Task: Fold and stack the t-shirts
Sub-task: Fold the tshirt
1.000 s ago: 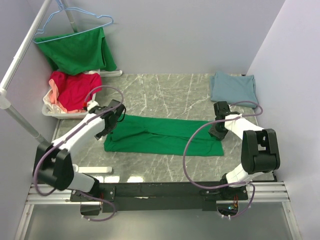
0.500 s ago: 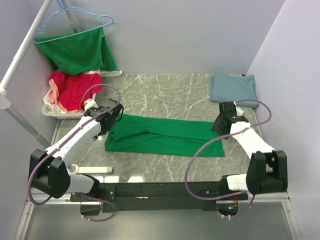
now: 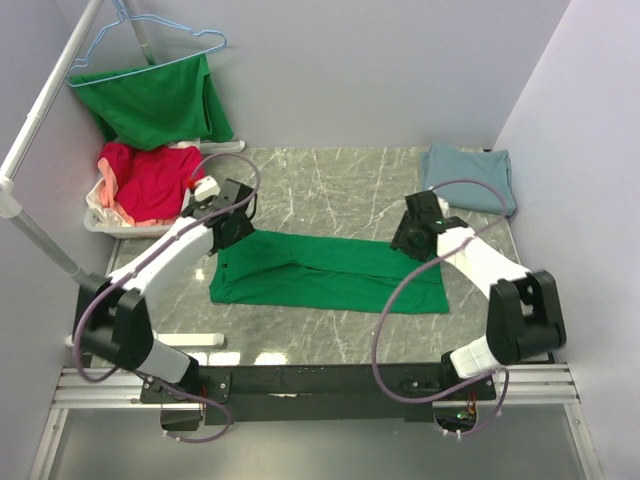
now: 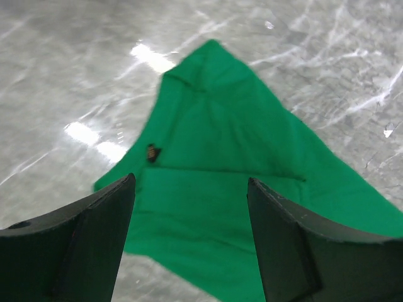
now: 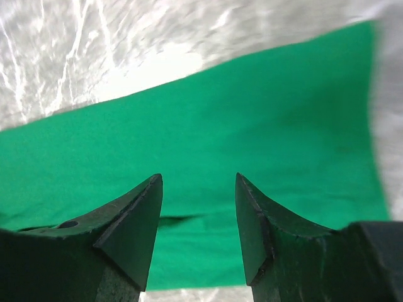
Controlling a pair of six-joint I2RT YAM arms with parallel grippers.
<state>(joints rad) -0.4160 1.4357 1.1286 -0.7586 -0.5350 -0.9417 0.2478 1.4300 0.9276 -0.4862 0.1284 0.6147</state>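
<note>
green t-shirt (image 3: pixel 330 272): flat on desk (image 3: pixel 330 190)
left jaws: wide, empty, over its left end
right jaws: parted, empty, over right end

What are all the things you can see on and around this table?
flat tee: one, bright green, spread long across the table's middle
folded tee: one, blue-grey, far right corner
hanging tee: one, green, on the hanger, far left
red tee: one, red, in the tray
pink tee: one, pink, peeking out beside the red tee
hanger: one, blue wire, far left
tray: one, white, left edge
pole: one, white, slanting at left
table: one, grey marble
left claw: one, black, open over the flat tee
right claw: one, black, open over the flat tee
</note>
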